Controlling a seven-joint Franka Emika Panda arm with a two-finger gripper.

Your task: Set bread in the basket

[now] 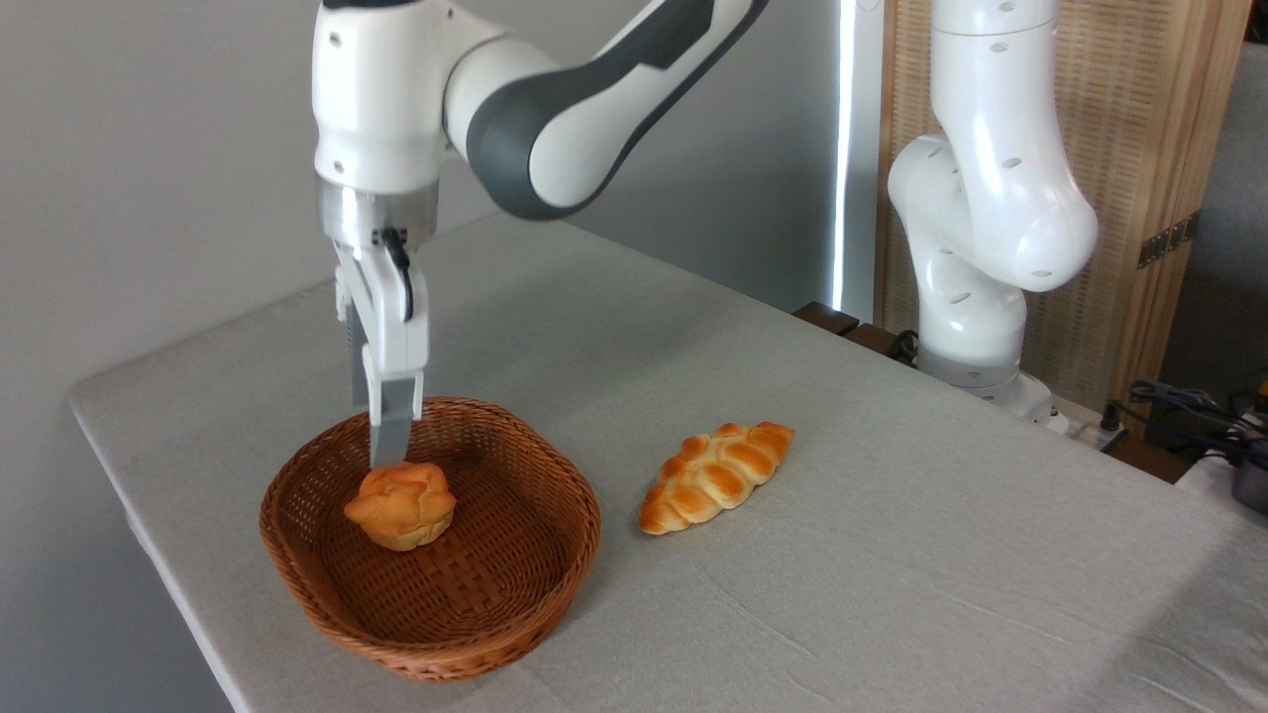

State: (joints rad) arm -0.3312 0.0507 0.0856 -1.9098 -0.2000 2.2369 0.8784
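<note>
The bread [401, 505], a small round golden-orange bun with a knotted top, rests on the floor of the basket [515, 555], left of its middle. The basket is a wide, shallow oval of brown wicker near the table's left front corner. My gripper [374, 432] hangs at a slight tilt over the basket's back-left part. Its near finger [393, 431] ends right at the bun's top rear edge, and the other finger shows behind it, further back and apart. The gripper is open and the bun sits on the wicker on its own.
A longer braided oval loaf [715, 477] lies on the grey tablecloth just right of the basket. The arm's white base [976, 327] stands at the table's right rear. Cables [1189, 406] lie at the far right, and the table edge runs close to the basket's left side.
</note>
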